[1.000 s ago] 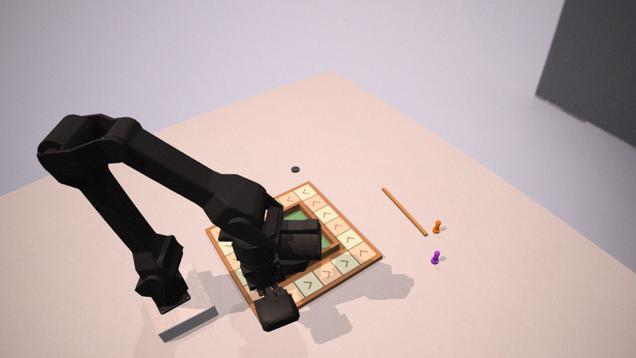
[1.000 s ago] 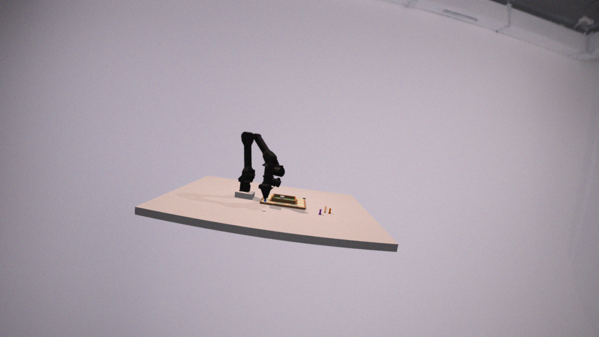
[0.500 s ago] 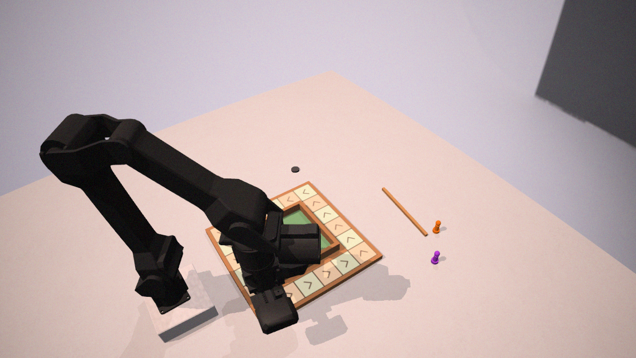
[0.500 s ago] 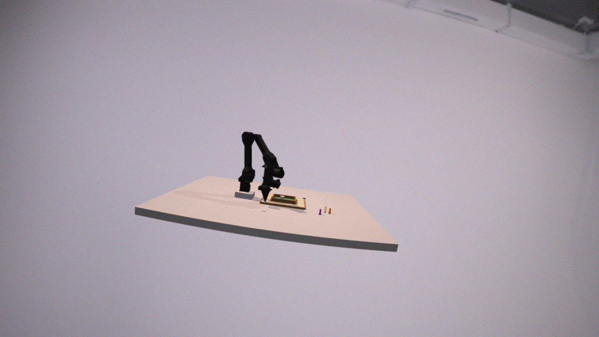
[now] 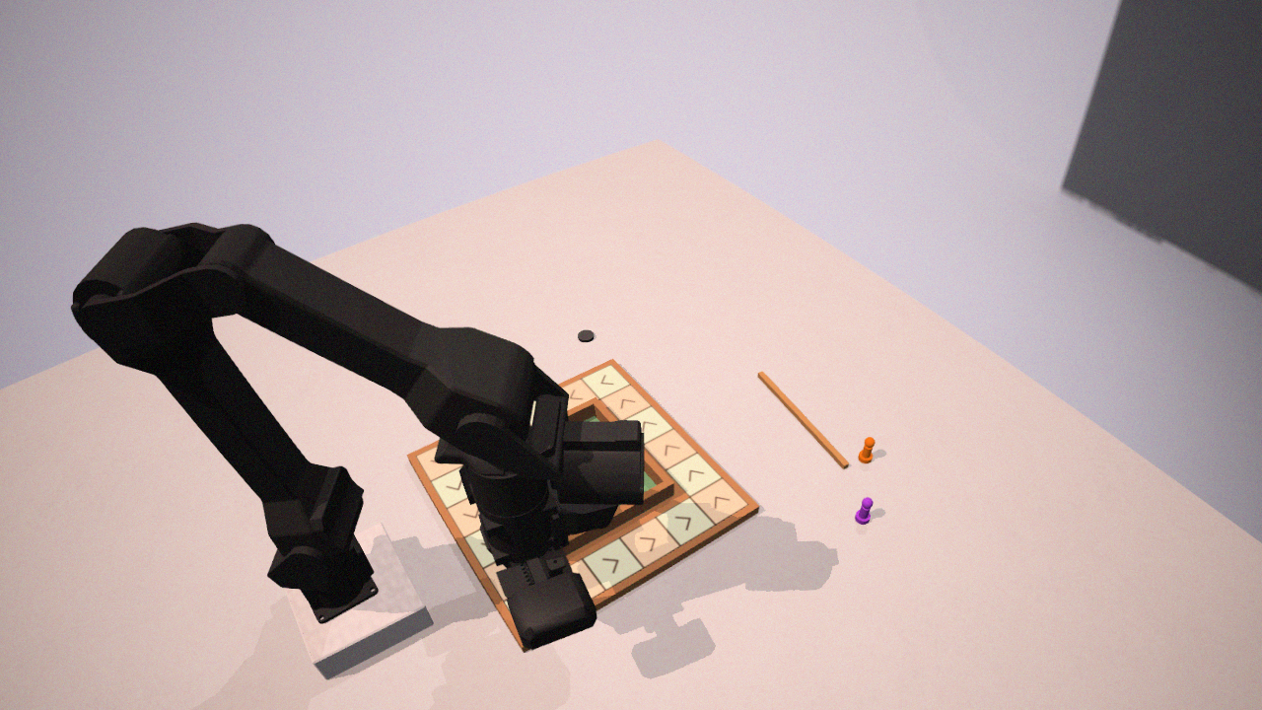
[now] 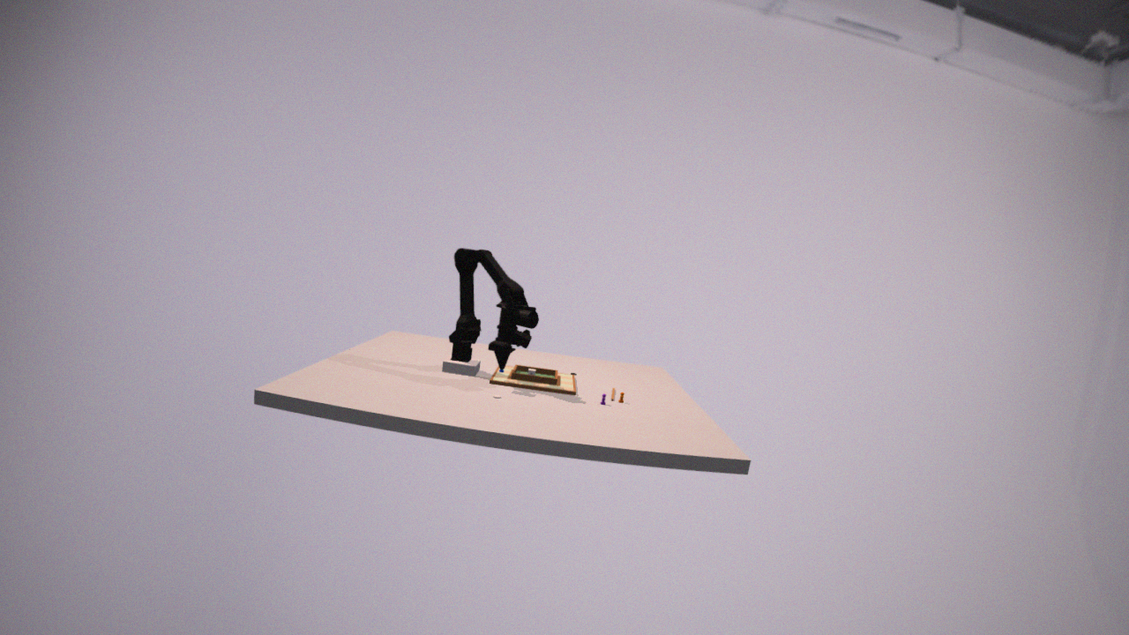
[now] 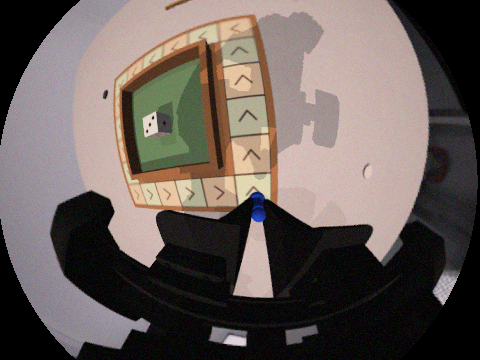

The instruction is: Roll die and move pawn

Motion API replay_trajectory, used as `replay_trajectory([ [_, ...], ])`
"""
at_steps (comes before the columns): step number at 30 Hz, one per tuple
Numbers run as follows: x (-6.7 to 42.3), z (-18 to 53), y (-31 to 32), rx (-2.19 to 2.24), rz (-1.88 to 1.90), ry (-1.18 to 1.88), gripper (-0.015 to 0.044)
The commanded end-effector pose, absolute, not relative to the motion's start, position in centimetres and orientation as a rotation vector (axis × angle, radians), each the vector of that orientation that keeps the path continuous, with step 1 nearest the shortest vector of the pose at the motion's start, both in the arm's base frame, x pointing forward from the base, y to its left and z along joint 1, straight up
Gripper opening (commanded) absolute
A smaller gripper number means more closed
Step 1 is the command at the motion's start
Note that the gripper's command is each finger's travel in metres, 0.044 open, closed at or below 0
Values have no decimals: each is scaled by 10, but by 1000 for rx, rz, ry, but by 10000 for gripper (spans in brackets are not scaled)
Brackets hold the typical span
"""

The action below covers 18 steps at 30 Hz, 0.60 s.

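Bench (image 5: 970, 574) wide, pale. Board (image 5: 745, 510) near arm-base side, well in from far corner. Arm bent over board's near corner. Claw (image 7: 256, 216) pinched narrow on blue pawn (image 7: 258, 207) at corner square. Die (image 7: 158, 124) rests in green tray (image 7: 194, 134); top face reads about three, blurry. Risks: misread pips gives wrong count; thin pawn slips or tips; dragging low nudges board.

The desk (image 5: 970, 574) carries a board (image 5: 748, 510), stick (image 5: 801, 418), two pawns (image 5: 866, 449) (image 5: 865, 509), black disc (image 5: 586, 335) and arm base (image 5: 387, 608).
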<state>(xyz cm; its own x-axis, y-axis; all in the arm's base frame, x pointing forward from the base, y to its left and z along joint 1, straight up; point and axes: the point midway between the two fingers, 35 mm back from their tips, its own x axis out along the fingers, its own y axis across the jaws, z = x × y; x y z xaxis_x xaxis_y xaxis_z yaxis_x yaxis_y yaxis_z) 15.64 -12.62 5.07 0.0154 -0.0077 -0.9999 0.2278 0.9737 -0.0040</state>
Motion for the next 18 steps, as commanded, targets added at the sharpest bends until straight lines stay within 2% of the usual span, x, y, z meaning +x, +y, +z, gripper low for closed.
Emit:
replay_trajectory([
  [1, 159, 74, -129, 169, -184, 1535, 0],
  [18, 148, 150, -126, 163, -188, 1540, 0],
])
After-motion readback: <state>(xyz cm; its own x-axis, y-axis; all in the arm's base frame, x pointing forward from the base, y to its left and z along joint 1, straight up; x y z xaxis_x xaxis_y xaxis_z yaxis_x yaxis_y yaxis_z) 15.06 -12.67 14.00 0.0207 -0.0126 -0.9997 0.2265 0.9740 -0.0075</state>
